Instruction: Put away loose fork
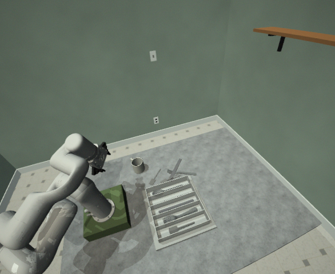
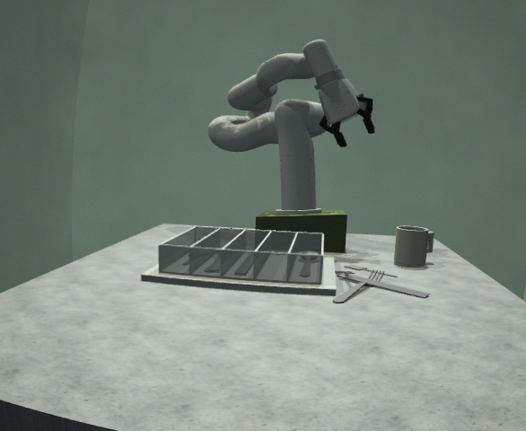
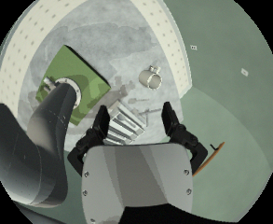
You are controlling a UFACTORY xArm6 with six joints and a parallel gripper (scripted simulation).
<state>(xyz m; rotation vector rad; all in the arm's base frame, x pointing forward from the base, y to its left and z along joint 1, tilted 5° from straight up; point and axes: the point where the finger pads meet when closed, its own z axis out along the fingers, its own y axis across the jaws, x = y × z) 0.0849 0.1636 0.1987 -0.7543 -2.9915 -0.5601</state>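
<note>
The loose fork lies on the grey counter just beyond the far end of the tray, crossed with another long utensil. In the exterior view the fork has its tines toward the arm and its handle toward the camera, right of the tray. One tray slot holds a fork with clear tines. My gripper is open and empty, high in the air near the arm's base and well away from the fork. It also shows in the exterior view and in the wrist view.
A grey mug stands left of the loose utensils, between them and my gripper. A small utensil lies beside the tray's far corner. The arm's green base block sits left of the tray. Other slots hold other cutlery.
</note>
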